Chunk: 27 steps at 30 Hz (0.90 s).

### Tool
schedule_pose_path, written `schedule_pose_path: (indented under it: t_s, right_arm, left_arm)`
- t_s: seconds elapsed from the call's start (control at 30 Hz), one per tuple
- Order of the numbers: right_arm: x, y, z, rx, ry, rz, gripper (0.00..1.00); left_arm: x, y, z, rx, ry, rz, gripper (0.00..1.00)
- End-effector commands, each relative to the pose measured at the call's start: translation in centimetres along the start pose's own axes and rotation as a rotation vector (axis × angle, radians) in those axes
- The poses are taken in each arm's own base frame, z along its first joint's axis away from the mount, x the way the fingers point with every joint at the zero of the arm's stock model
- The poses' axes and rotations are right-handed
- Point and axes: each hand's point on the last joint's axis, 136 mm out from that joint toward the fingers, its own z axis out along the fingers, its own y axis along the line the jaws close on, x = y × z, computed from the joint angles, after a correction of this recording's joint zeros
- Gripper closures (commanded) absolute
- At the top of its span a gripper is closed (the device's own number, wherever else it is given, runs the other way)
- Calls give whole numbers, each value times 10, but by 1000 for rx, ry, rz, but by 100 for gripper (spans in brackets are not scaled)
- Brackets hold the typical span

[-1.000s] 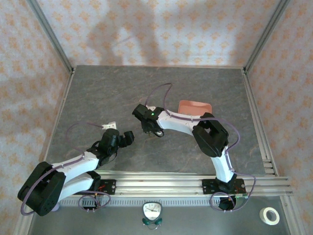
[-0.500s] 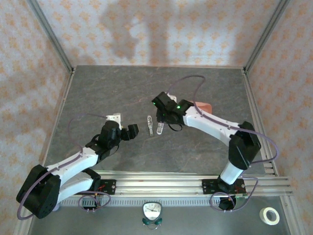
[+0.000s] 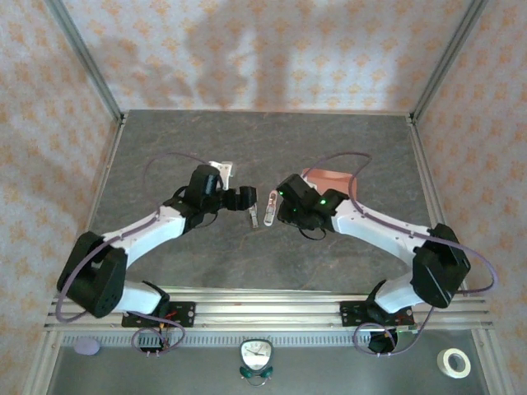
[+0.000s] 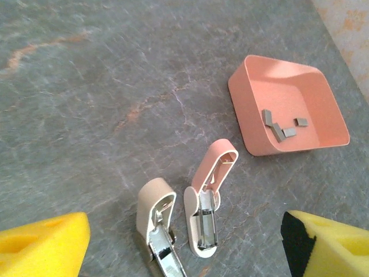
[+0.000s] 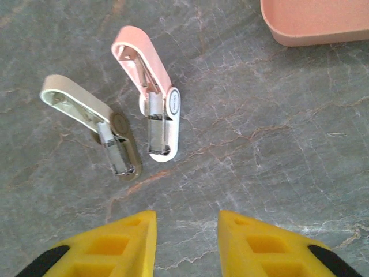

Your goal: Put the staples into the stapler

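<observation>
Two small staplers lie side by side on the grey table, both hinged open: a pink-lidded stapler (image 3: 272, 206) (image 4: 207, 193) (image 5: 154, 101) and a beige stapler (image 3: 254, 211) (image 4: 155, 219) (image 5: 98, 124). The staples (image 4: 280, 127), several tiny grey strips, lie in a salmon-pink tray (image 4: 248, 98) (image 3: 326, 176) (image 5: 314, 26). My left gripper (image 3: 241, 197) (image 4: 184, 254) hovers just left of the staplers, open wide, with nothing between its fingers. Just right of them is my right gripper (image 3: 285, 207) (image 5: 187, 242), its yellow fingers a little apart over bare table and holding nothing.
Metal frame posts and patterned walls enclose the table (image 3: 206, 148). A rail (image 3: 272, 300) runs along the near edge. The tray sits behind the right arm's forearm (image 3: 370, 222).
The left gripper has swung forward and right, up beside the staplers. The right gripper has drawn off the staplers to their right, uncovering them.
</observation>
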Motion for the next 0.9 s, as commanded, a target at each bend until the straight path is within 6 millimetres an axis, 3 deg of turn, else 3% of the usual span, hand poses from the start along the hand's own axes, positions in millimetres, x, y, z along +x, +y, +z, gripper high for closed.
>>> schedule_pose_path:
  t_s: [0.0, 0.63, 0.87]
  right_arm:
    - [-8, -1, -8, -20, -51, 22, 66]
    - [-5, -13, -21, -65, -95, 59, 63]
    - [-6, -17, -24, -62, -109, 67, 63]
  left_arm:
    - [2, -6, 9, 36, 77, 23, 14]
    - [13, -7, 55, 98, 220, 185, 25]
    - [17, -19, 54, 165, 237, 245, 37]
